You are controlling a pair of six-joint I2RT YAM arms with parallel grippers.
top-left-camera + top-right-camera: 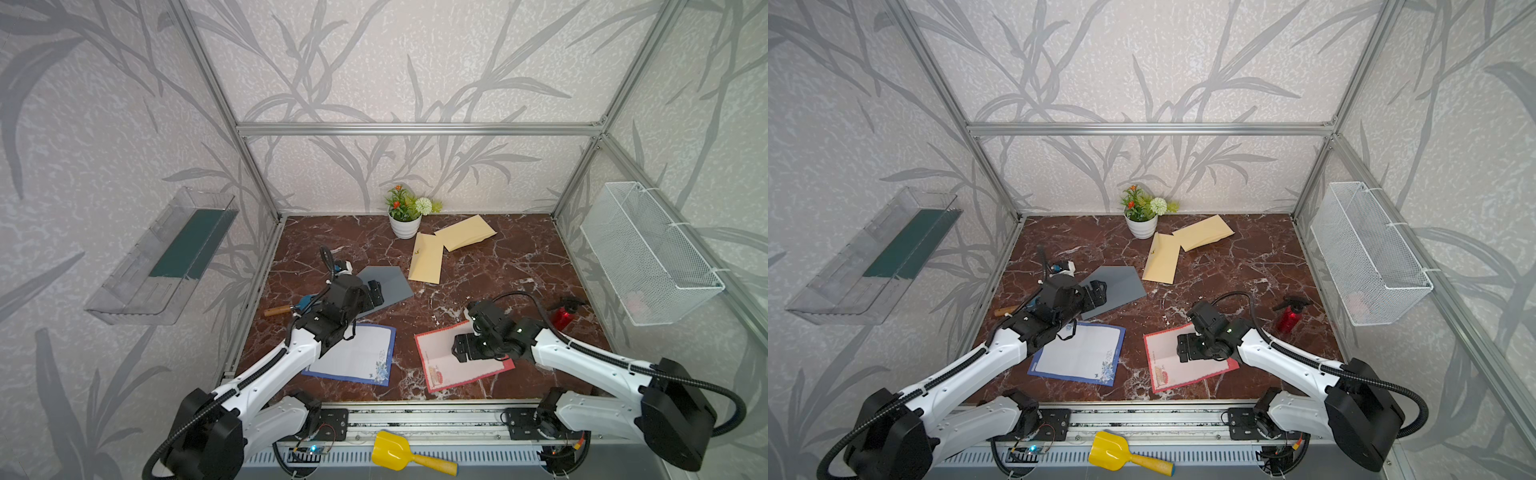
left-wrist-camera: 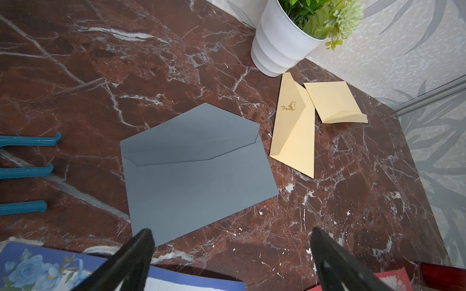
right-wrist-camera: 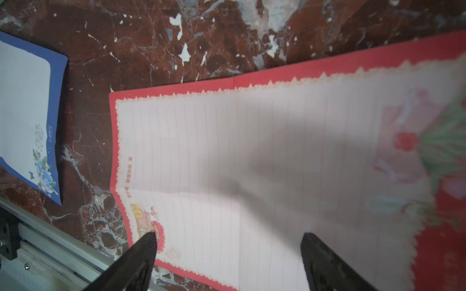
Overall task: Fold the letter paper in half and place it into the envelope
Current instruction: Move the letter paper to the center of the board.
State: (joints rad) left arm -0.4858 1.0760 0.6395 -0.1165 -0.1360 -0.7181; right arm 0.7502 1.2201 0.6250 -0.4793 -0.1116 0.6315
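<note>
The right arm [image 1: 582,353] hid part of the red letter [image 1: 440,368]; its small print was unreadable. Both arms' jaws stood open, gripping nothing.

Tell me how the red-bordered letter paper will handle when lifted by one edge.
Thin single sheet: the red-bordered letter paper will probably droop. Its crease suggests it bends there first. Lying on the marble tabletop, its edge may be hard to catch.
</note>
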